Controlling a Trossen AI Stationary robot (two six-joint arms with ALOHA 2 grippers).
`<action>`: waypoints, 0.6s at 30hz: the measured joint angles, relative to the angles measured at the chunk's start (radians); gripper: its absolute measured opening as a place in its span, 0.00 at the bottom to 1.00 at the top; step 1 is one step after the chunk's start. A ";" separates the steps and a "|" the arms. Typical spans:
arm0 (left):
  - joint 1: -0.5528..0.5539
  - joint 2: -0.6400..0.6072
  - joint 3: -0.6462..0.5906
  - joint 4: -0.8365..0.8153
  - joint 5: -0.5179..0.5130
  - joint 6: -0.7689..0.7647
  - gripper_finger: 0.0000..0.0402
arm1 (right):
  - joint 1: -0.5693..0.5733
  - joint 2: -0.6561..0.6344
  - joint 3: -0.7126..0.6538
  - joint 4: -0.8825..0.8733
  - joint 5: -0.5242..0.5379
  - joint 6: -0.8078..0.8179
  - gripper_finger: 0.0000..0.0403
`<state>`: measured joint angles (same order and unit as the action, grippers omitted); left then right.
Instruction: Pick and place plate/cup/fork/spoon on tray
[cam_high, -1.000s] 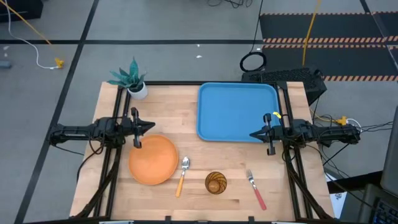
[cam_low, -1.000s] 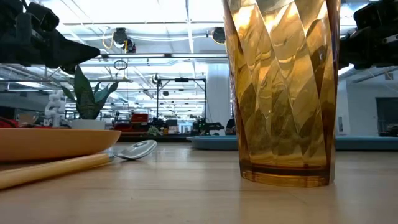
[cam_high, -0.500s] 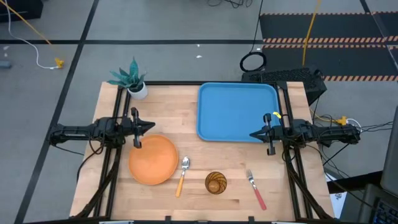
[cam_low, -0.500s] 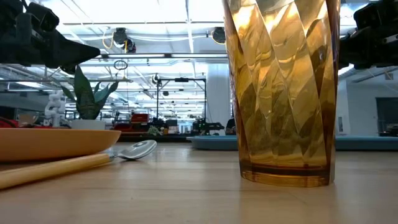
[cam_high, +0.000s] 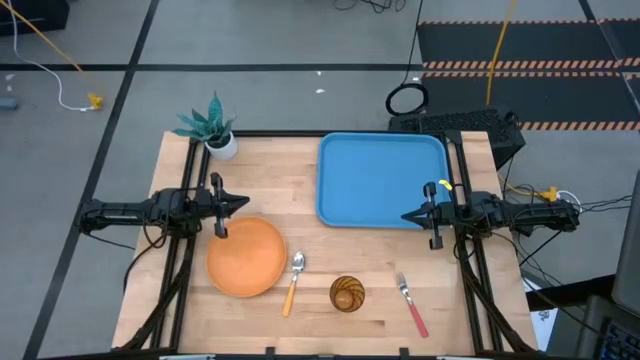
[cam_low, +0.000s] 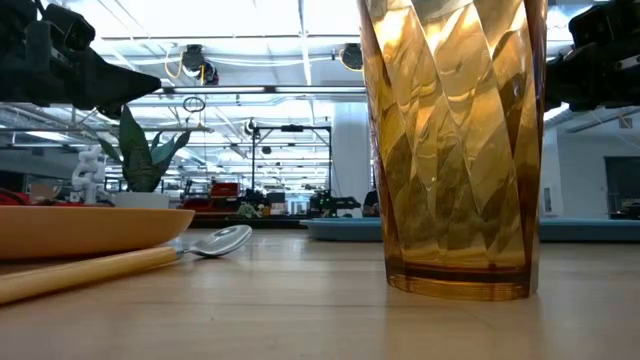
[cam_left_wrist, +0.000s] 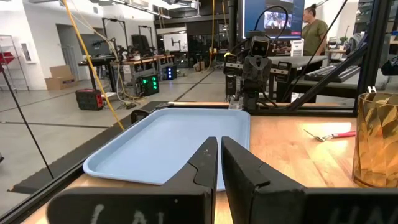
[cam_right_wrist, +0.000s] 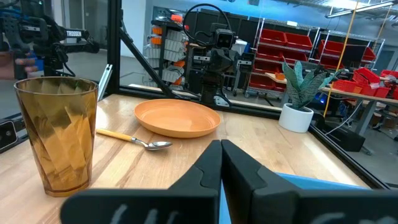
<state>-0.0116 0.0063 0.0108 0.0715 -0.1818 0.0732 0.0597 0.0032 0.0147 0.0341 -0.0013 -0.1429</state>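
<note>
Sitting along the far right of the wooden table (cam_high: 300, 180), the large rectangular bright blue plastic tray (cam_high: 380, 180) has its surface bare; its right rim runs just beside the table's right frame. Large round flat orange plate (cam_high: 246, 257) lies front-left, near the table's left side. Small spoon with silver bowl and orange-yellow handle (cam_high: 293, 281) lies just beside the plate's right rim, bowl pointing toward the far side. Small translucent amber-brown tumbler cup (cam_high: 347, 293) stands upright front-centre, apart from the spoon. Small fork with silver tines and pinkish-red handle (cam_high: 410, 304) lies front-right, handle toward the front edge, near the right frame. Bare wood stretches between plate and tray. White pot with green plant (cam_high: 214, 128) stands at the far left corner.

Low view: cup fills the middle and is cut off at the top; the plate is cut off at the picture's left edge; fork hidden; tray only a thin blue strip behind the cup. Left wrist view: cup cut off at the picture's edge, a person stands far back in the room.

Left gripper (cam_high: 235, 203) hovers over the table's left side just beyond the plate's far rim, fingers clenched together, holding nothing. Right gripper (cam_high: 410, 215) hovers over the tray's near right corner, fingers pressed together, holding nothing.
</note>
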 joint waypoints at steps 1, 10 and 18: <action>0.000 0.000 0.000 0.000 0.000 -0.002 0.06 | 0.000 0.000 0.000 0.000 0.000 0.000 0.00; 0.000 0.000 0.000 0.021 0.000 -0.006 0.06 | 0.000 0.000 0.000 0.000 0.000 0.000 0.00; -0.005 0.018 0.000 0.293 0.043 -0.003 0.06 | 0.000 0.000 0.000 0.003 0.000 0.000 0.00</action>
<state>-0.0166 0.0240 0.0109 0.3649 -0.1390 0.0704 0.0597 0.0032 0.0147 0.0367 -0.0010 -0.1430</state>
